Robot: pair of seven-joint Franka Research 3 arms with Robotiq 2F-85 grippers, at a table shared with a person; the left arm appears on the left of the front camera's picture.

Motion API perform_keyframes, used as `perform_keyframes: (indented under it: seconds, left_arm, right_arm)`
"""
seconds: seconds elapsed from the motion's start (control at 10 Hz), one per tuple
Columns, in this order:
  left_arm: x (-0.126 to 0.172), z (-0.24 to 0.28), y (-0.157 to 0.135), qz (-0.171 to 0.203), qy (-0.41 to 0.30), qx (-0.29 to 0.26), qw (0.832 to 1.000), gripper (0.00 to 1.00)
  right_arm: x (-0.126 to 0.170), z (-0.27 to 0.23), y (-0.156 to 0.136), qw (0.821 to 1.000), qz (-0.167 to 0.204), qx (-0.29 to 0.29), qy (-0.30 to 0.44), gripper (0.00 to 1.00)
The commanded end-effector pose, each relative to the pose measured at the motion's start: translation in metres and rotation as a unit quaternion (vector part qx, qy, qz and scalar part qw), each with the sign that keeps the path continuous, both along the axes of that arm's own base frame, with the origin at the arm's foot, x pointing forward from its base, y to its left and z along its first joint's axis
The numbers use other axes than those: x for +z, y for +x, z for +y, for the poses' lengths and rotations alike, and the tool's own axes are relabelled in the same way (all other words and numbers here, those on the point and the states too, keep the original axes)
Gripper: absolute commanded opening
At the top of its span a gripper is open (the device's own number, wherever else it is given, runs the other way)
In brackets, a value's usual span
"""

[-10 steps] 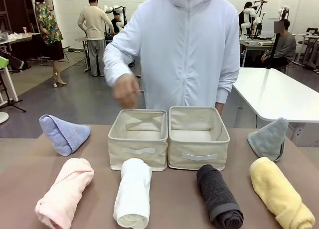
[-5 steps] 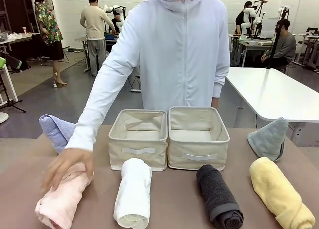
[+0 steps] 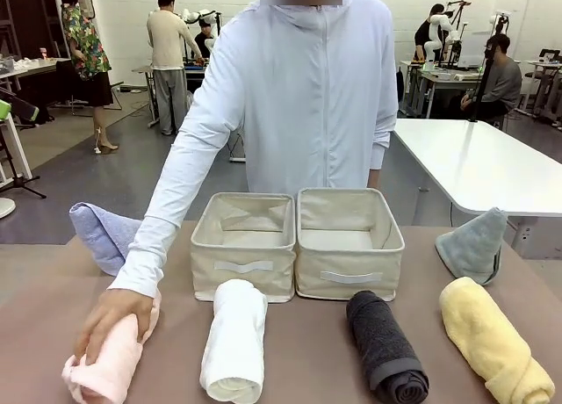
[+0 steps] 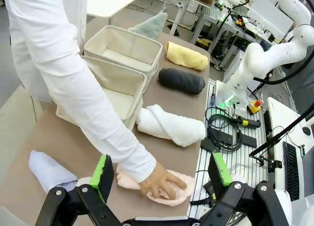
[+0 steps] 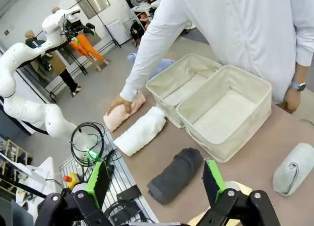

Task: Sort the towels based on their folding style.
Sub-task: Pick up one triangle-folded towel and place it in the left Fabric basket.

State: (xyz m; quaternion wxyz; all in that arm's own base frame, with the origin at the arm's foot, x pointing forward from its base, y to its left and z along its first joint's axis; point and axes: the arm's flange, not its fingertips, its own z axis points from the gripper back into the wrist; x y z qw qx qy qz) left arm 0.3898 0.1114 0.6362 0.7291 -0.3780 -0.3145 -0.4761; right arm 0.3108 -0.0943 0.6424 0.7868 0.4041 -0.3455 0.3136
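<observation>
Brown tabletop (image 3: 307, 351), front and wrist views. Left gripper (image 4: 161, 169) and right gripper (image 5: 156, 181): jaws spread wide, holding nothing. Lower left: person's hand (image 3: 110, 321) rests on pink roll (image 3: 104, 373). Bottom edge: white roll (image 3: 235, 338), dark grey roll (image 3: 385, 344), yellow roll (image 3: 492, 338). Blue cone (image 3: 104, 233) at mid-left and grey-green cone (image 3: 474, 243) at mid-right flank two bins (image 3: 244, 265).

A: Start the count!
B: Four rolls: pink (image 3: 101, 378), white (image 3: 234, 338), dark grey (image 3: 385, 342), yellow (image 3: 492, 338).
A: And cones?
B: Two cones: blue (image 3: 105, 233), grey-green (image 3: 474, 241).
A: Bins?
B: Two bins: left (image 3: 243, 250), right (image 3: 316, 263).
A: Hands over the table?
B: One hand (image 3: 114, 321).
</observation>
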Motion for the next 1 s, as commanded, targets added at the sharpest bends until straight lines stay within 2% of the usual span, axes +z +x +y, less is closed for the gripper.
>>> perform_keyframes:
  seconds: [0.0,0.5,0.6,0.7,0.9]
  left_arm:
    - [0.002,0.002,0.0,-0.002,-0.003,-0.006,1.0,1.0]
    - [0.0,0.0,0.0,0.0,0.0,0.0,1.0,1.0]
    - [-0.011,-0.017,0.013,0.041,0.086,0.035,0.995,1.0]
    - [-0.025,-0.033,0.024,0.074,0.164,0.075,0.981,1.0]
    - [-0.054,-0.061,0.046,0.138,0.29,0.127,0.939,1.0]
  right_arm:
    - [0.002,0.001,0.002,1.0,-0.009,0.006,0.006,1.0]
    - [0.002,0.001,0.002,1.0,-0.009,0.006,0.006,1.0]
    - [0.002,0.001,0.002,1.0,-0.009,0.006,0.006,1.0]
    - [0.002,0.001,0.002,1.0,-0.009,0.006,0.006,1.0]
    - [0.002,0.001,0.002,1.0,-0.009,0.006,0.006,1.0]
